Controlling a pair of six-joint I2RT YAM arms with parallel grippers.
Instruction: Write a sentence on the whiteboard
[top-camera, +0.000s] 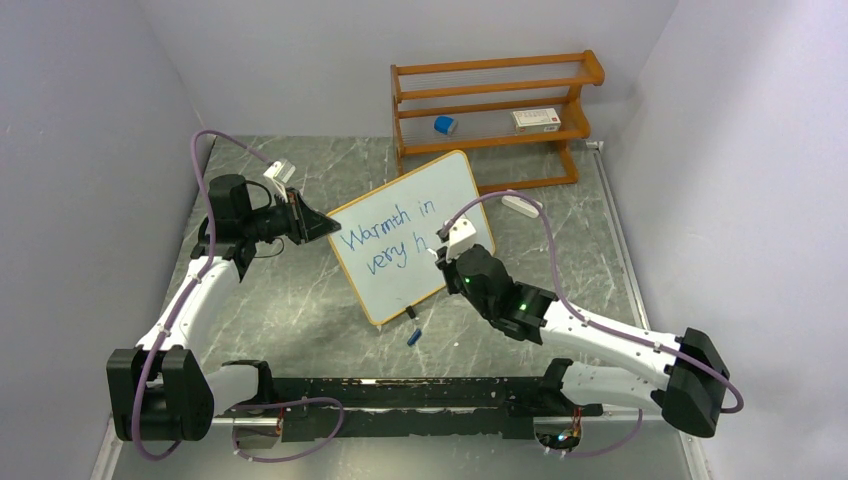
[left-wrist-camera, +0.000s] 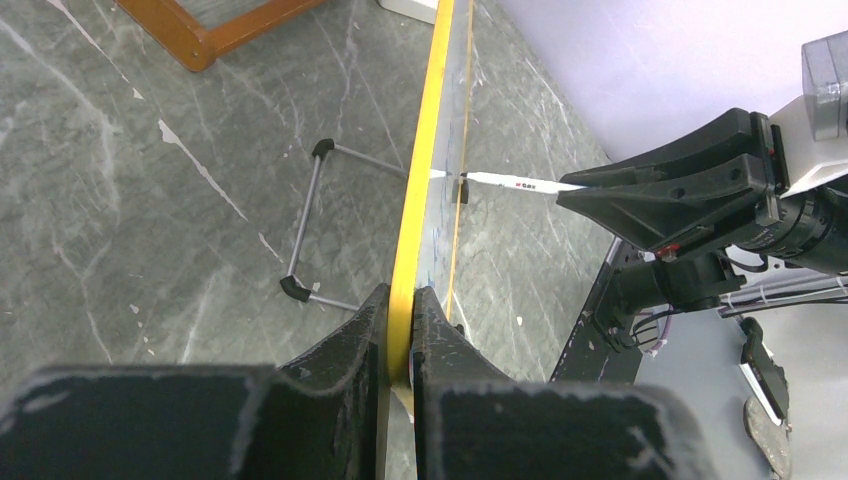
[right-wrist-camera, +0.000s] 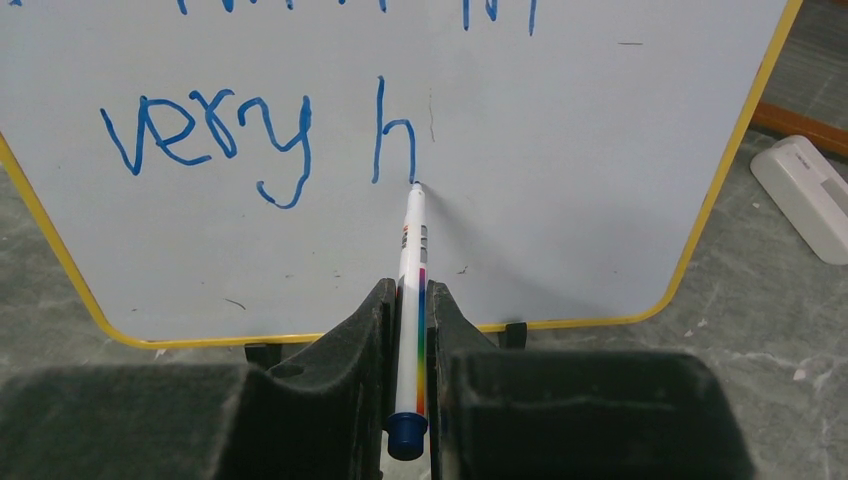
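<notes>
The whiteboard (top-camera: 420, 215) with a yellow-orange frame stands tilted on the table, its face toward the right arm. My left gripper (left-wrist-camera: 400, 310) is shut on the board's frame edge (left-wrist-camera: 425, 160) at its left side. My right gripper (right-wrist-camera: 410, 300) is shut on a white marker (right-wrist-camera: 412, 290) with a rainbow stripe and a blue end. The marker's tip touches the board just below the foot of the "h". The sentence (right-wrist-camera: 260, 135) in blue reads "Warmth in" above and "very h" below (top-camera: 385, 245).
An orange wooden shelf rack (top-camera: 490, 110) stands at the back, holding a blue item (top-camera: 445, 125) and a white box (top-camera: 537, 119). A white eraser (right-wrist-camera: 805, 195) lies right of the board. A blue marker cap (top-camera: 413, 335) lies on the table before the board.
</notes>
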